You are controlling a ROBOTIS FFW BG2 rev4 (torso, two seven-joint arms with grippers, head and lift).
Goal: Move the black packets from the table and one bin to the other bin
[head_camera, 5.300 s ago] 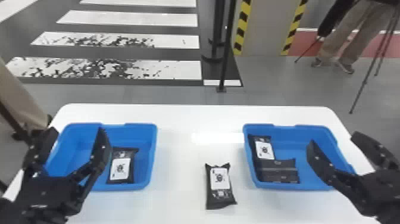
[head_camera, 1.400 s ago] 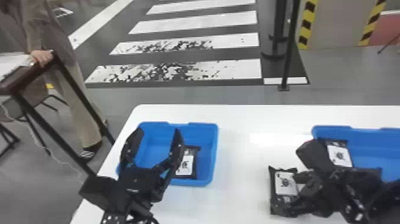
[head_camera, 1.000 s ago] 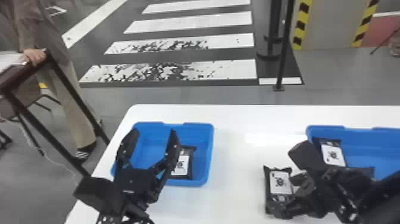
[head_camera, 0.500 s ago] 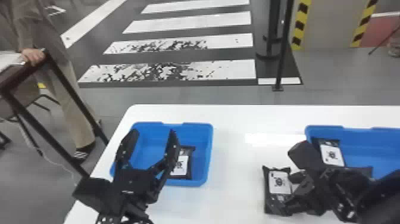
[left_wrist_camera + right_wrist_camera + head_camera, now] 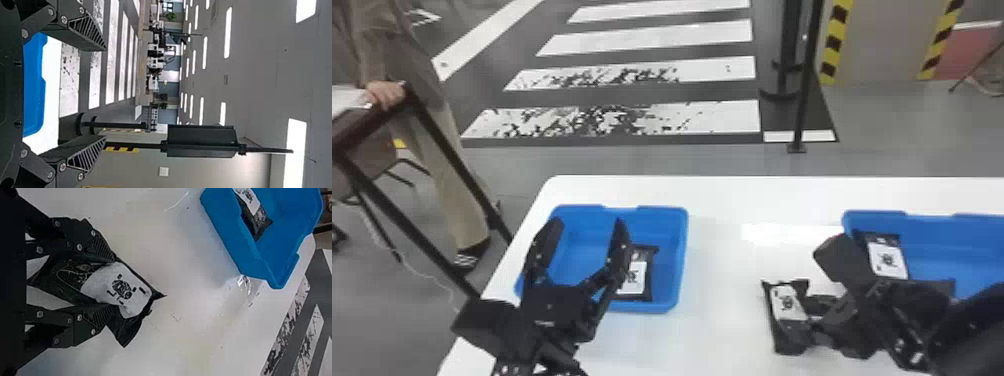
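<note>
The right gripper's (image 5: 813,316) fingers clamp a packet (image 5: 786,320) on the table (image 5: 722,330) near the right bin's (image 5: 932,227) left edge, while the left gripper's (image 5: 586,225) stand apart over the left bin (image 5: 680,260).

Your robot's arms are black, with blocky joints and hard-edged parts. Near the left gripper (image 5: 588,223) you have a plain black box-shaped housing (image 5: 487,325), and on the gripper's dark base there's a small pale marking (image 5: 544,324). Your left wrist view shows broad, wedge-like black fingers (image 5: 88,34), their sides cut with slanting ribs that taper to the tips; round silver screws sit in the joints, and the dark plate (image 5: 11,90) behind carries small round holes. Your right gripper (image 5: 813,314) is also black, with angular links and silvery screws, while the right arm has a smooth, rounded black cover (image 5: 977,330).
</note>
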